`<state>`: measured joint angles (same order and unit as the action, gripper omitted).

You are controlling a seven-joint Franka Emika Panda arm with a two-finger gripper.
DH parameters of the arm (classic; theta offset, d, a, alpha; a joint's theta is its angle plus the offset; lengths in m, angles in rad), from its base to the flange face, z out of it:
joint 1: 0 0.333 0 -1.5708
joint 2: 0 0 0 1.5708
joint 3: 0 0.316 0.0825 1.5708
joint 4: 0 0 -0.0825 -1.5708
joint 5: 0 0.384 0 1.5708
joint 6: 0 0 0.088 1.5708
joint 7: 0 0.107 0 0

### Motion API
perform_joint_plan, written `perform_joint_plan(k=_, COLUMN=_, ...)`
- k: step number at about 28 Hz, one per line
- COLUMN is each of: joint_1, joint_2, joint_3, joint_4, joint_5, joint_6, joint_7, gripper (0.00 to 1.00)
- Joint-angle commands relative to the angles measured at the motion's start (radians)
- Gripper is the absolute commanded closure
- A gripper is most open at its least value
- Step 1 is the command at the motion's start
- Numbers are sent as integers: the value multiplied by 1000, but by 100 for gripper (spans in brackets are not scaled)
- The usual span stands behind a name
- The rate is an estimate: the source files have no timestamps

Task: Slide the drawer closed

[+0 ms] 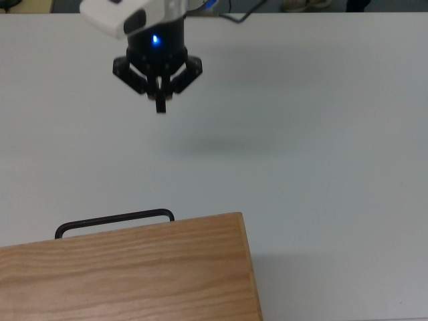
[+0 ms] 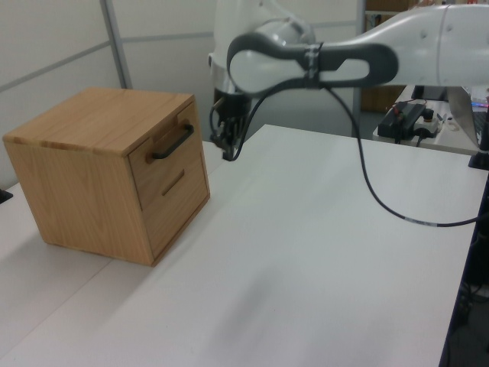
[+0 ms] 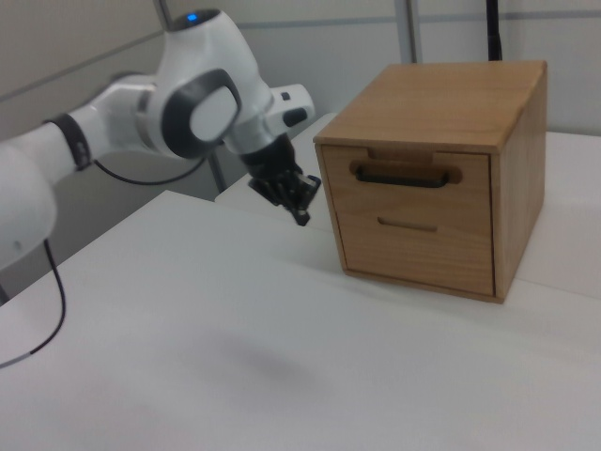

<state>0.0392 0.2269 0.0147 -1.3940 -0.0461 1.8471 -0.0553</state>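
Well, the drawer [image 3: 406, 176] looks flush in the cabinet [image 2: 92, 122], so nothing seems left; the end effector [image 1: 159, 107] hangs clenched, empty, well clear.

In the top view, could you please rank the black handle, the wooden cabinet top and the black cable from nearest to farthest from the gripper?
1. Black cable, just to the top view's right of the gripper.
2. Black handle, below, at the cabinet's edge.
3. Wooden cabinet top, at the bottom, behind the handle.

I'm looking at a lab: bare white table [image 2: 321, 252], grey partition panels [image 2: 61, 46] upper left, cluttered bench [image 2: 416, 115] far right.
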Motion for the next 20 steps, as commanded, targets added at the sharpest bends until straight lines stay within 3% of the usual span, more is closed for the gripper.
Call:
perform_joint_plan(k=1, joint_1=4, joint_2=-52, joint_3=-2, joint_4=13, joint_5=15, joint_6=-179, joint_7=20, gripper=100)
perform_joint_plan(k=6, joint_1=4, joint_2=-98, joint_3=-6, joint_4=13, joint_5=14, joint_6=-256, joint_7=38, gripper=100)
perform_joint_plan(k=10, joint_1=4, joint_2=-126, joint_3=-6, joint_4=15, joint_5=14, joint_6=-301, joint_7=34, gripper=94)
perform_joint_plan(k=11, joint_1=4, joint_2=-130, joint_3=-6, joint_4=15, joint_5=15, joint_6=-307, joint_7=34, gripper=86)
perform_joint_plan(k=12, joint_1=4, joint_2=-130, joint_3=-6, joint_4=13, joint_5=15, joint_6=-312, joint_7=37, gripper=68)
perform_joint_plan(k=13, joint_1=4, joint_2=-132, joint_3=-6, joint_4=13, joint_5=15, joint_6=-324, joint_7=40, gripper=15)
perform_joint_plan(k=14, joint_1=4, joint_2=-136, joint_3=-6, joint_4=13, joint_5=15, joint_6=-333, joint_7=40, gripper=0)
perform_joint_plan(k=20, joint_1=4, joint_2=-153, joint_3=-6, joint_4=15, joint_5=14, joint_6=-358, joint_7=40, gripper=0)
